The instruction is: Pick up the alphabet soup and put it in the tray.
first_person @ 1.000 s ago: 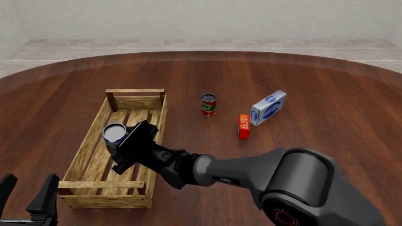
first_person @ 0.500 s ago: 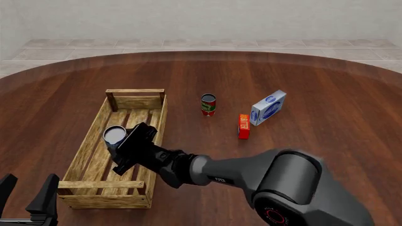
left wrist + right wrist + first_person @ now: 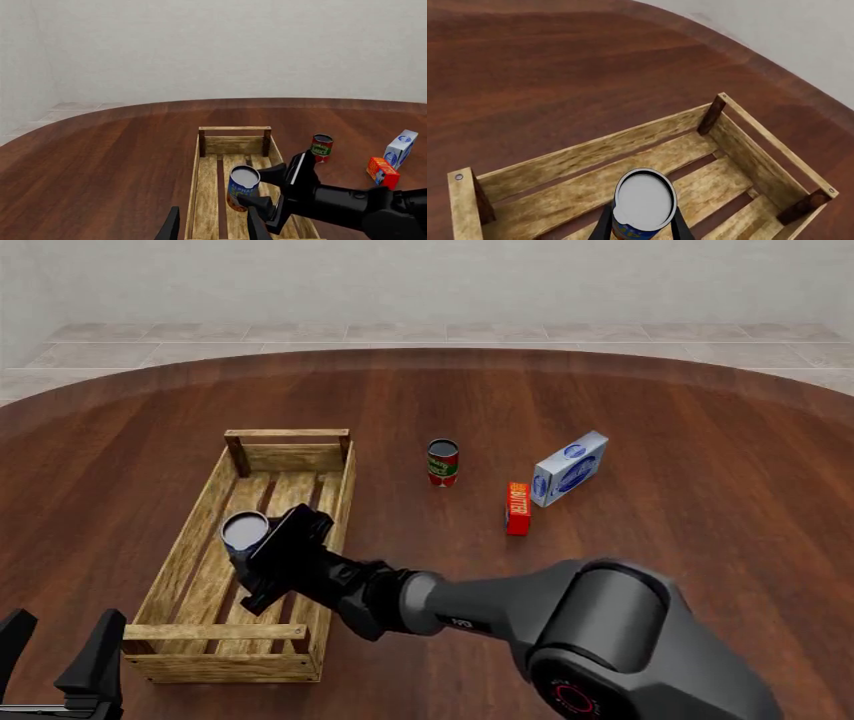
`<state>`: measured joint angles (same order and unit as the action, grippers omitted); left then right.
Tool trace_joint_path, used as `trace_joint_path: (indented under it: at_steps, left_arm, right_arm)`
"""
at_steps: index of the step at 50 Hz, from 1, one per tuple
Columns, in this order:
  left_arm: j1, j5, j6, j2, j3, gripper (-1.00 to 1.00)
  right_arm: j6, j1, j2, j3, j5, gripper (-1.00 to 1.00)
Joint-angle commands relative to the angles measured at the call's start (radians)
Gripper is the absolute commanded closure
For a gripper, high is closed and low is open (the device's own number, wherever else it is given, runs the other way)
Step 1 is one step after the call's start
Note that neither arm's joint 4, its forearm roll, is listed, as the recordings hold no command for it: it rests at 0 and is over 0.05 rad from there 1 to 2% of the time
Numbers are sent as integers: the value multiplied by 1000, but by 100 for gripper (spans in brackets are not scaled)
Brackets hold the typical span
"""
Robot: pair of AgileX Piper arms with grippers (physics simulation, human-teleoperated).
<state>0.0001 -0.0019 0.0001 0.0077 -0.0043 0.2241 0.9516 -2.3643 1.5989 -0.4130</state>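
The alphabet soup [image 3: 244, 532], a blue-labelled can with a grey top, stands upright inside the tray [image 3: 198, 512], a long light-wood crate at the left of the table. My right gripper [image 3: 251, 550] reaches across the tray's right side and is shut on the can. The right wrist view shows the can top [image 3: 644, 199] between the two fingers [image 3: 606, 226], above the slats of the tray [image 3: 594, 155]. In the left wrist view the can [image 3: 243, 187] sits low within the tray [image 3: 235, 129]. My left gripper [image 3: 60, 665] stands open and empty near the table's front left corner.
A red-and-green can [image 3: 443, 462] stands right of the tray. Further right lie a red butter box [image 3: 518, 508] and a blue-and-white box [image 3: 570, 469]. The right arm stretches diagonally from the lower right across the tray's near half.
The right gripper has lowered the can a little, deeper into the tray. The left arm has not moved.
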Motion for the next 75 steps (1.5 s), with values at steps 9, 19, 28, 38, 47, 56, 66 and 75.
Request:
trace_joint_path:
  at_steps: [9, 19, 28, 38, 47, 56, 66, 75]
  left_arm:
    - [0, 0, 0, 0, 0, -100]
    - [0, 0, 0, 0, 0, -100]
    - [0, 0, 0, 0, 0, -100]
    - [0, 0, 0, 0, 0, -100]
    - [0, 0, 0, 0, 0, -100]
    - [0, 0, 0, 0, 0, -100]
    - [0, 0, 0, 0, 0, -100]
    - [0, 0, 0, 0, 0, -100]
  right_arm:
    - [-16, -2, 2, 14, 2, 100]
    - [-19, -2, 1, 9, -4, 100]
    - [-27, 2, -3, 7, -6, 100]
    - [-27, 7, -3, 8, -6, 100]
    - [-21, 8, -2, 7, -4, -100]
    - [-31, 9, 5, 7, 1, -100]
    - [-43, 8, 24, 0, 3, -100]
    - [-40, 15, 77, -25, 13, -100]
